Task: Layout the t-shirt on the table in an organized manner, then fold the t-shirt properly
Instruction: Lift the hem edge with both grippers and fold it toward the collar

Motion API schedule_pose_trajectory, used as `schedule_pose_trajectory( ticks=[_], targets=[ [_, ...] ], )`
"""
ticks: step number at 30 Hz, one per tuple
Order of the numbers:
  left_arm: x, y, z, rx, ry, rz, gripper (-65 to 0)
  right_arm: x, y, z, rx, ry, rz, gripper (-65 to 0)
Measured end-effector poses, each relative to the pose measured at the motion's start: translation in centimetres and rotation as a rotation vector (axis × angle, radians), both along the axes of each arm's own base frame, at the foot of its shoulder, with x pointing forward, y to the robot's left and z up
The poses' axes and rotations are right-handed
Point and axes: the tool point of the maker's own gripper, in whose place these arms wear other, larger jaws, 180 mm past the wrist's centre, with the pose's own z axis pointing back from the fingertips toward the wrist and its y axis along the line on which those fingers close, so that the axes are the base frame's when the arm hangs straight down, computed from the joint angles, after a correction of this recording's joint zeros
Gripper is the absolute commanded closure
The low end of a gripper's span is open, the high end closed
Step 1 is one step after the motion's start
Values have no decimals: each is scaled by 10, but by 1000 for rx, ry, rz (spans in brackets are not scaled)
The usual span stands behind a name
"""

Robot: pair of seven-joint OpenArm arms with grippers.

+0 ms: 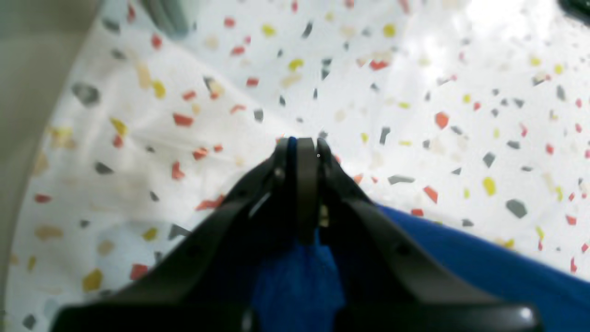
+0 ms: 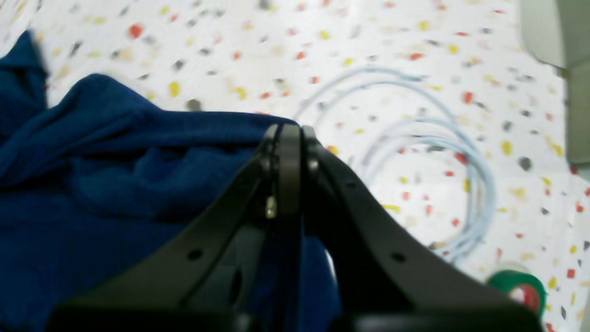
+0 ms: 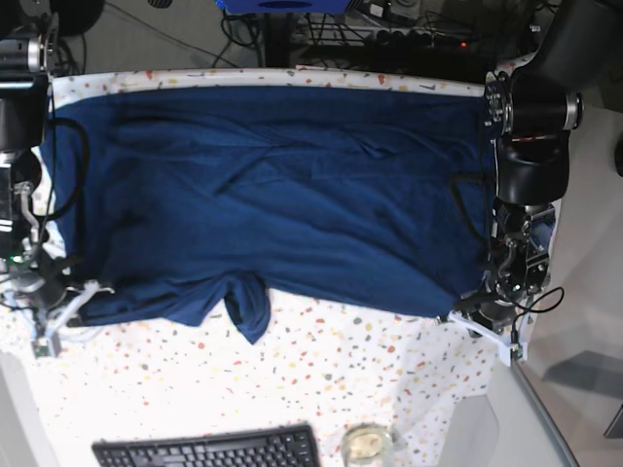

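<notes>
**T-shirt, navy, spread flat and held at both near corners**

T-shirt: plain dark navy cloth, lying spread across most of the table, filling the base view from 9 to 3 o'clock and up to 12. One sleeve or loose flap hangs out of the near edge toward 7 o'clock; shallow wrinkles cross the middle.

Handling, as judged: soft, light, limp; it will sag and drag when lifted, and slide easily over the smooth speckled cover. Best taken at hems and corners, pinched thin, with both ends moved together so the cloth stays taut.

Left gripper: jaws pressed together with a sliver of blue fabric between them, at the shirt's near corner, 4 o'clock in the base view.

Right gripper: jaws closed, navy cloth bunched against and beneath them; at the opposite near corner, 8 o'clock in the base view. The fabric appears pinched.

Surroundings: pale cable coiled on the table just beside the right gripper; green tape roll near it; keyboard at 6 o'clock; small glass jar beside the keyboard.

Obstruction, as judged: the cable coil could snag a dragged hem; the stray flap needs smoothing before folding.
</notes>
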Motion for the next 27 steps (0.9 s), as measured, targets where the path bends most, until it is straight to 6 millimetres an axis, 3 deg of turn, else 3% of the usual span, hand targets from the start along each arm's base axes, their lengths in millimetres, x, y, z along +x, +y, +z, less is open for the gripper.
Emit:
schedule_pose_trajectory(
  ticks=[3,8,15,21,27],
  targets=[
    [-4,1,2,7,-14,-2,0,-1,-10,3,3,-7,-27,0],
    [-14,2,-7,7,10,-1,0,-2,-8,1,6,-5,-25,0],
    [-15,3,-4,16,0,-5,0,-4,-22,3,-20,0,-33,0],
    [-6,1,13,26,-51,-14,0,-6,-29,-31,35,32,-70,0],
    [-15,1,4,26,-30,-15,0,-6,-19,-48,98,86,-9,0]
  ],
)
